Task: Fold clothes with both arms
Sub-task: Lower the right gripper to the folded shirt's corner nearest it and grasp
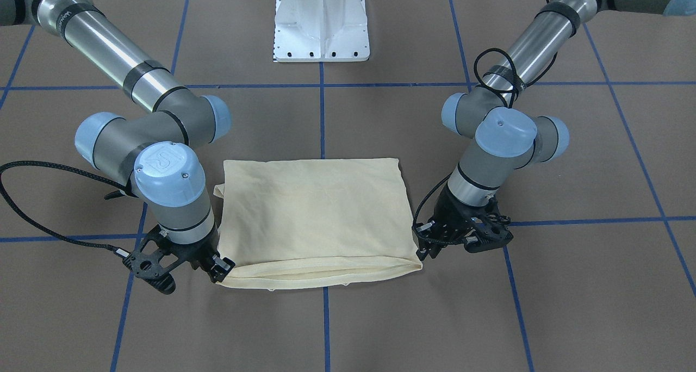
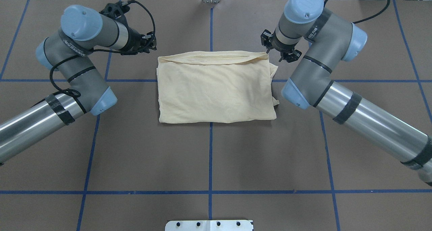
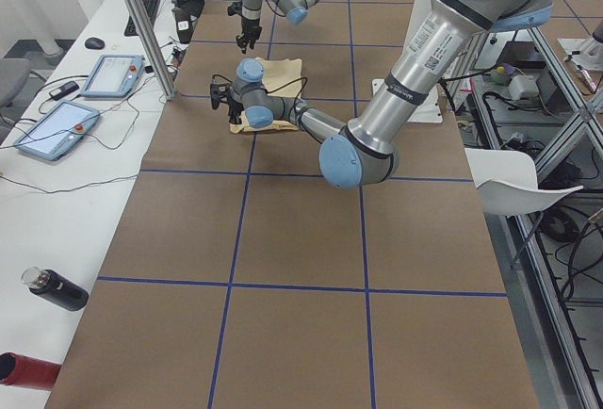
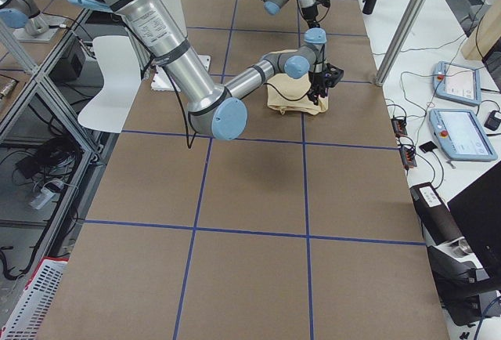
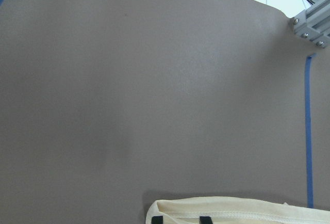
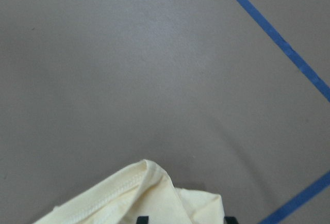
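The cream-yellow shirt [image 2: 216,85] lies folded into a flat rectangle on the brown table, plain side up, with its hemmed edge [image 1: 321,268] on the side away from the robot. My left gripper [image 2: 152,43] hovers low just off that edge's left corner. In the left wrist view its fingertips [image 5: 205,219] stand apart over the cloth [image 5: 242,211]. My right gripper [image 2: 280,53] sits at the opposite far corner, open, and the shirt corner [image 6: 134,198] lies below its spread fingertips [image 6: 231,220]. The front-facing view shows the right gripper [image 1: 220,268] hovering above the corner and the left gripper [image 1: 427,247] beside the other one.
The white pedestal base [image 1: 322,24] stands behind the shirt on the robot's side. Blue tape lines [image 2: 211,156] grid the brown table. Beyond the far edge a side bench holds control tablets [image 3: 113,74], cables and a metal post [image 3: 141,23].
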`<action>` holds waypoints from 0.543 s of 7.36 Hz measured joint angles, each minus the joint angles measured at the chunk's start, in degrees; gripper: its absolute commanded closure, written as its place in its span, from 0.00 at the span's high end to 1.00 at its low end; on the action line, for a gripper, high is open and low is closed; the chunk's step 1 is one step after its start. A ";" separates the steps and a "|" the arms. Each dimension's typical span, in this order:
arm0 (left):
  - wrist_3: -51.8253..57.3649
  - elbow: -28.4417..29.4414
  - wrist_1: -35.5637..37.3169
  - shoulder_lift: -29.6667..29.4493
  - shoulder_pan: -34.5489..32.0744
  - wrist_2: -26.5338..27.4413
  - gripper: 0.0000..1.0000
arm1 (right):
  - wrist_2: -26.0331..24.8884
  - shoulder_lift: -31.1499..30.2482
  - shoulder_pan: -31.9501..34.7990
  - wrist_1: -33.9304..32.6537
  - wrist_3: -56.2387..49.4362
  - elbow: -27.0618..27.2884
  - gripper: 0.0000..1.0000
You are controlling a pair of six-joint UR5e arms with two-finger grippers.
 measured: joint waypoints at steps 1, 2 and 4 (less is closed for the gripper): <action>0.01 -1.04 0.01 0.83 -0.18 0.13 0.36 | -0.21 -4.33 -1.80 0.01 3.33 6.35 0.67; 0.01 -1.57 0.02 1.23 -0.43 0.35 0.36 | -1.00 -9.21 -4.19 0.04 6.87 12.39 0.70; -0.04 -2.29 0.15 1.49 -0.81 0.67 0.37 | -5.52 -15.45 -9.43 0.42 14.04 19.84 0.70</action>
